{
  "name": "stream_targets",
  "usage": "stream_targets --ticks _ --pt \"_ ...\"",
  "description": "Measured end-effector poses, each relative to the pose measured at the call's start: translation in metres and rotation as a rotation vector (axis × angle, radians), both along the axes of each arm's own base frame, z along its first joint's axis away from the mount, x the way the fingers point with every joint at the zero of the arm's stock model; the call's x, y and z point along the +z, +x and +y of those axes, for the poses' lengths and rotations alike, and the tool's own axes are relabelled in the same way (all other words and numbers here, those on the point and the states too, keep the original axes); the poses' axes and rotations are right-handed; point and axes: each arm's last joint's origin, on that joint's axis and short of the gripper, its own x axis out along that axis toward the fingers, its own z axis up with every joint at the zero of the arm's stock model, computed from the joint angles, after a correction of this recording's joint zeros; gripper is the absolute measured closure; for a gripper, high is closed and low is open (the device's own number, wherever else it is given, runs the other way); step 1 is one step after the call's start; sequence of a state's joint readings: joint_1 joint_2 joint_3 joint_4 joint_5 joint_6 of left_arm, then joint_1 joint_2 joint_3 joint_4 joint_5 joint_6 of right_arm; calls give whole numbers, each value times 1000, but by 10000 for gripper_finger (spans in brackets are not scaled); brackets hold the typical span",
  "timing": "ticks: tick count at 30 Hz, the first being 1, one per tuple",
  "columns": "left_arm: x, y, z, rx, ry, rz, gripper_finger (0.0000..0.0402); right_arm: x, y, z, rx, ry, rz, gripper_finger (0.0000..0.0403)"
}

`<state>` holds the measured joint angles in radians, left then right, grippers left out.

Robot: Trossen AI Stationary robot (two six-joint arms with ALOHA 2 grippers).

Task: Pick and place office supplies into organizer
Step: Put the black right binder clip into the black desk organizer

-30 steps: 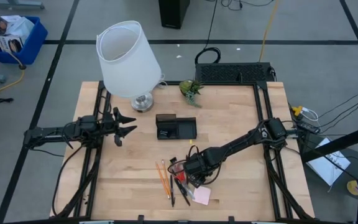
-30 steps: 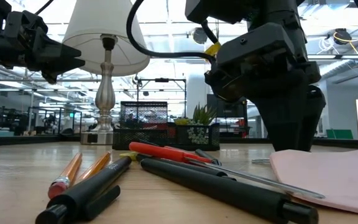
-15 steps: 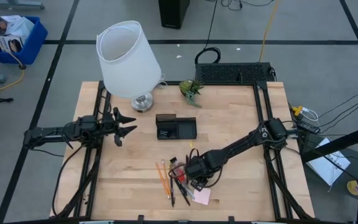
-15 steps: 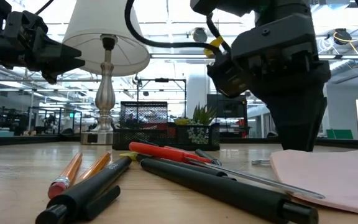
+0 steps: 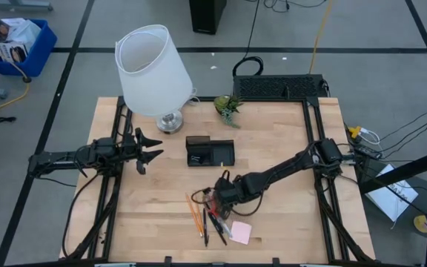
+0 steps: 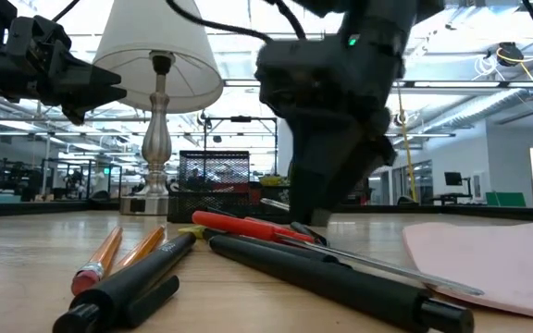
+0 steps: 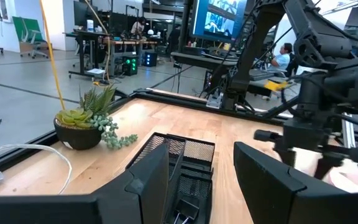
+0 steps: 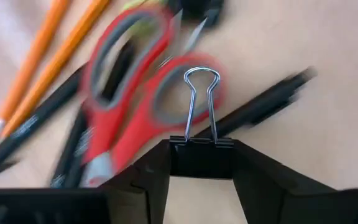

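Note:
My right gripper (image 5: 221, 197) hangs over the heap of office supplies near the table's front, tipped steeply down and shut on a small black binder clip (image 8: 201, 158). Under it lie the red-handled scissors (image 8: 135, 99), two orange pencils (image 5: 194, 211) and black pens (image 5: 213, 225). The pink sticky-note pad (image 5: 240, 232) lies flat just to their right. The low black organizer (image 5: 210, 152) stands at the table's middle. My left gripper (image 5: 148, 148) waits open and level at the table's left, its fingers wide apart (image 7: 201, 186). My right gripper pinches the clip's black body (image 8: 201, 163) between its two fingers, one on each end. The fingers slant down from above. The clip's wire handles (image 8: 201, 102) stick out beyond the fingertips, over the scissors' red handles.
A white-shaded lamp (image 5: 154, 70) stands at the far left. A small green plant (image 5: 228, 105) and a large black wire rack (image 5: 279, 87) stand along the far edge. Bare wood lies between the organizer and the heap, and on the table's right half.
My right gripper has gone from over the sticky-note pad toward the table's left and a little farther back, to above the scissors. It has turned and tipped as it went. The whole pad now shows.

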<state>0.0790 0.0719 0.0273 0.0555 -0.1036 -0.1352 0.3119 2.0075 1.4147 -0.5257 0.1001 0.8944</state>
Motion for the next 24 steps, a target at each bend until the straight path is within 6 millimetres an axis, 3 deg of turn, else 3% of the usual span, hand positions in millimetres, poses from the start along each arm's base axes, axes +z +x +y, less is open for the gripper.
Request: stream_targets --ticks 13,24 --pt "0 0 0 0 0 0 215 10 25 -26 43 -56 -206 255" --pt "0 0 0 0 0 0 215 22 40 -59 -84 -439 -362 255"
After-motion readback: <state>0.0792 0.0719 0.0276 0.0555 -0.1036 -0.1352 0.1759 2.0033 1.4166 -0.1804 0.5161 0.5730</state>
